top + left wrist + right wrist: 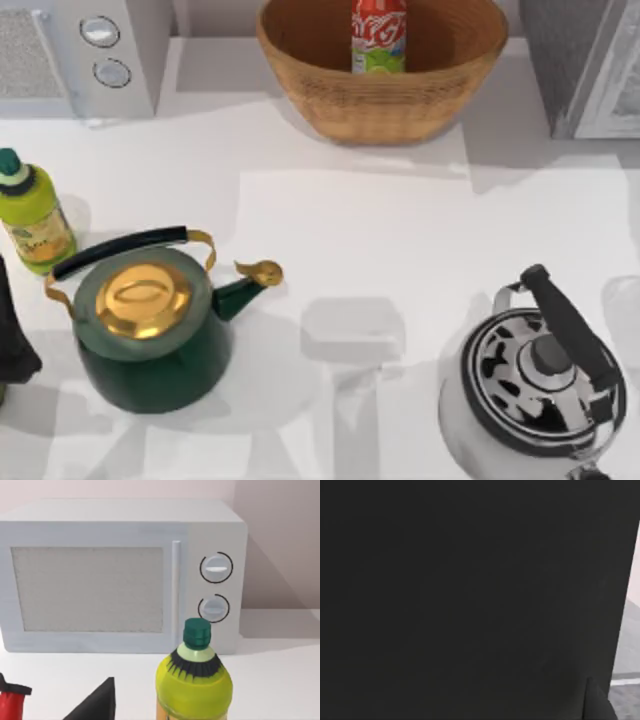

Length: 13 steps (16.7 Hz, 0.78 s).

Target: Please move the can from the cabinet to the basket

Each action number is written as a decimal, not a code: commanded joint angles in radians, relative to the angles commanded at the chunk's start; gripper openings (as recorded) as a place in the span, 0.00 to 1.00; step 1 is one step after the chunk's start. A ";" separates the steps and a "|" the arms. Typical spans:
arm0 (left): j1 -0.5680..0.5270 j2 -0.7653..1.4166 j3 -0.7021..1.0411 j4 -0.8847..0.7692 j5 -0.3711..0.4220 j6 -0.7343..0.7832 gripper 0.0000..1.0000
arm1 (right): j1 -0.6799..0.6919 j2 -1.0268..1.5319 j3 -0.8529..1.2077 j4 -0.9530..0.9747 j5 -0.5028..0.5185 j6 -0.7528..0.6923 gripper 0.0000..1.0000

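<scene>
Top view of the table at a late stage of the task. The can (379, 36), red above and lime-green below, stands upright inside the basket (300, 62) at the back middle of the table, near the basket's centre and apart from its woven walls; nothing grips it. Judged from this placement, the transfer itself appears complete, the deep sloping sides keeping the can from rolling out. The cabinet (560, 60), grey-speckled on its side with a pale framed door, occupies the back right corner, well apart from the basket.

Unrelated items ring the work area: a white microwave (85, 55) with two round knobs at the back left, a yellow-green bottle (32, 215) with a dark green cap at the left edge, a green kettle (150, 330) with a brass lid just beside the bottle, and a chrome kettle (535, 390) at the front right. All stand upright.

A dark part of the left arm (15, 335) sits at the left edge, beside the green kettle; it seems parked. In the left wrist view one dark tip of the left gripper's fingers (97, 702) points toward the bottle (194, 685) and the microwave (120, 575); whether the fingers are apart or together cannot be told. The right wrist view is dark, so the state of the right arm's fingers cannot be told either.
</scene>
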<state>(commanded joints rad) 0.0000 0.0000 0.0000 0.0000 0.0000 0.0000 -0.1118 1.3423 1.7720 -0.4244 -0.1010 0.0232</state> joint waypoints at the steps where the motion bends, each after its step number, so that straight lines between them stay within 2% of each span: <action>1: 0.000 0.000 0.000 0.000 0.000 0.000 1.00 | 0.095 -0.005 -0.005 -0.003 0.095 -0.001 1.00; 4: 0.000 0.000 0.000 0.000 0.000 0.000 1.00 | 0.340 -0.024 -0.023 -0.009 0.341 -0.002 1.00; 7: 0.000 0.000 0.000 0.000 0.000 0.000 1.00 | 0.495 -0.042 -0.042 -0.013 0.495 -0.003 1.00; 9: 0.000 0.000 0.000 0.000 0.000 0.000 1.00 | 0.545 -0.049 -0.050 -0.014 0.545 -0.004 1.00; 13: 0.000 0.000 0.000 0.000 0.000 0.000 1.00 | 0.554 -0.050 -0.051 -0.014 0.554 -0.004 1.00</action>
<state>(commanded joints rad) 0.0000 0.0000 0.0000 0.0000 0.0000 0.0000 0.4423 1.2919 1.7206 -0.4383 0.4532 0.0192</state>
